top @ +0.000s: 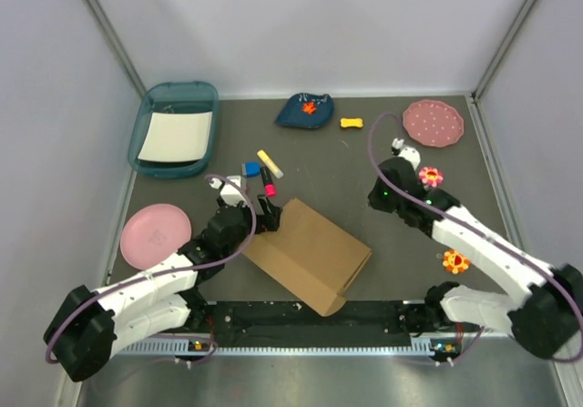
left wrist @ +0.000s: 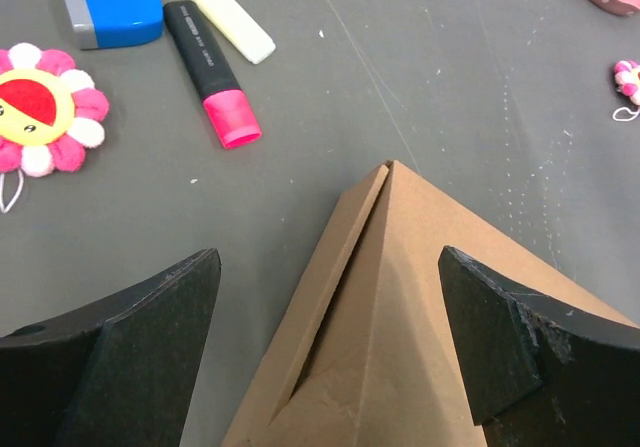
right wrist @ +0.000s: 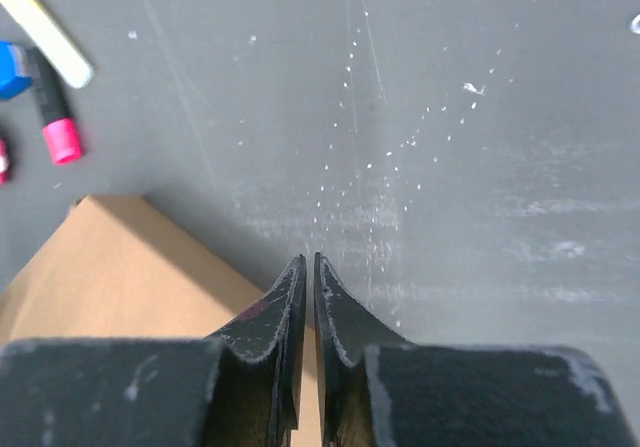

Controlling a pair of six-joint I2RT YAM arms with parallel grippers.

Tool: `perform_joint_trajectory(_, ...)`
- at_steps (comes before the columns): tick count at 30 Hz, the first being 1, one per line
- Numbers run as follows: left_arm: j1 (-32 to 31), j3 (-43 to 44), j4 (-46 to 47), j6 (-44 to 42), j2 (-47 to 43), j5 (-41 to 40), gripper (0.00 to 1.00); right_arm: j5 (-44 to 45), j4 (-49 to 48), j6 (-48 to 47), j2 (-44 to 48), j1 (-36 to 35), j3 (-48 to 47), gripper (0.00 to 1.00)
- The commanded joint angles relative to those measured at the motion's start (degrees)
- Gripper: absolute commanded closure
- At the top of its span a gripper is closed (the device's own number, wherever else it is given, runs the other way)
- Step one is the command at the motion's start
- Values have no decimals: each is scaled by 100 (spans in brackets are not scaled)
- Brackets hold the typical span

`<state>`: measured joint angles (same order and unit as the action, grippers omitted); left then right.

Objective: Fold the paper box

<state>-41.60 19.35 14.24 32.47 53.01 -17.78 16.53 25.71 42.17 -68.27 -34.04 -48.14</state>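
The paper box (top: 310,252) is plain brown cardboard and lies at an angle in the middle of the table. In the left wrist view its corner (left wrist: 420,327) points away from me, and a side flap stands slightly apart along the left edge. My left gripper (top: 267,214) sits at that corner, wide open (left wrist: 325,257), one finger on each side and neither touching the cardboard. Off the box's right side, my right gripper (top: 376,198) hangs above bare table. It is shut (right wrist: 308,259) with nothing between its fingers, and part of the box (right wrist: 120,267) shows below and to its left.
A pink-tipped marker (left wrist: 212,72), a yellow marker (left wrist: 215,7), a blue eraser (left wrist: 115,2) and a flower toy (left wrist: 35,107) lie just beyond the box corner. A teal tray (top: 146,134) stands back left, a pink plate (top: 155,234) left, a dotted plate (top: 433,122) back right. Two flower toys (top: 430,177) (top: 455,261) lie by the right arm.
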Motion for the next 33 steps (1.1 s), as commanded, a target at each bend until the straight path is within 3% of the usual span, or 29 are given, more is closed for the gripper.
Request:
perform_joint_trajectory(1, 100, 200, -211, -75, -54, 11, 5, 9, 1293, -684, 1289, 12, -143, 93)
perform_joint_trajectory(4, 109, 69, -176, 83, -72, -32, 5, -334, 2252, -553, 1465, -382, 286, 100)
perform_joint_trajectory(5, 109, 8, -159, 119, -63, -93, 5, -213, 2358, -291, 1509, -749, 427, 100)
perform_joint_trajectory(6, 109, -19, -158, 154, -54, -120, 5, -99, 2464, 103, 1466, -1545, 420, 100)
perform_joint_trajectory(13, 117, -283, -343, 523, -195, -366, 7, 201, 2500, 1398, 272, -2870, 288, 100)
perform_joint_trajectory(19, 109, -590, -273, 664, -335, -156, 9, 569, 2429, 2022, 419, -3056, 516, 100)
perform_joint_trajectory(24, 109, -635, -378, 691, -406, -68, 10, 773, 3185, 2147, 1210, -3091, 481, 100)
perform_joint_trajectory(29, 117, -696, -361, 734, -502, -129, 10, -177, 3151, 2083, 527, -3345, 761, 100)
perform_joint_trajectory(33, 117, -784, -290, 831, -581, -7, 11, -546, 1934, 2269, -45, -3636, 1069, 100)
